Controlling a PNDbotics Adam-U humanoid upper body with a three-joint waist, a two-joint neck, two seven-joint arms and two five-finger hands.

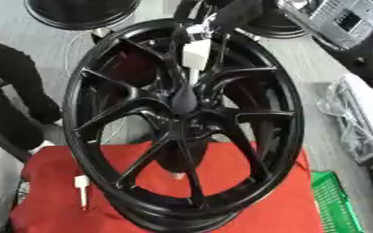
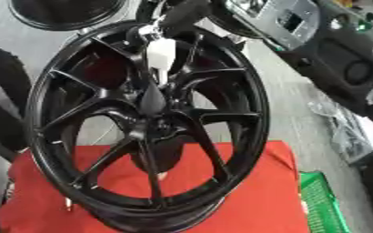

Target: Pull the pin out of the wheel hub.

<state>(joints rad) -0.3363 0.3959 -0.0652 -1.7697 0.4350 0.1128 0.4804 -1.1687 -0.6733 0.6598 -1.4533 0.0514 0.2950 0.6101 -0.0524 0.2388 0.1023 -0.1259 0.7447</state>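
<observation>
Grey workshop floor is stretching out behind us, with another dark wheel point(image 1: 78, 11) lying at the far edge and a green crate point(image 1: 333, 200) sitting by the table's right corner. We're looking down at a red cloth point(image 1: 253, 200), and the black alloy wheel point(image 1: 289, 118) is lying face up over it, spokes fanning out from the hub point(image 1: 186, 118).

The pin point(image 1: 196, 54) is showing as a white blocky head above the hub, between the upper spokes, with a thin stem running down toward the centre. How deep the stem is sitting we can't make out against the black metal.

The right hand point(image 1: 202, 29) is coming in from the top, sitting right at the pin's head. It is open, not clamped on the head; whether it is resting against it we cannot tell: it is all black on black up there. The left hand isn't showing at all.

We're judging the pin light and stiff, probably smooth plastic at the head, so the blocky head is the place to take it, pinched across its flat sides. The wheel looks heavy and rigid, and it is lying face up, so a pull in line with the stem should be kinder than a sideways tug that could rock it. A similar white pin point(image 1: 82, 189) is lying on the cloth at lower left, just beside the rim.
</observation>
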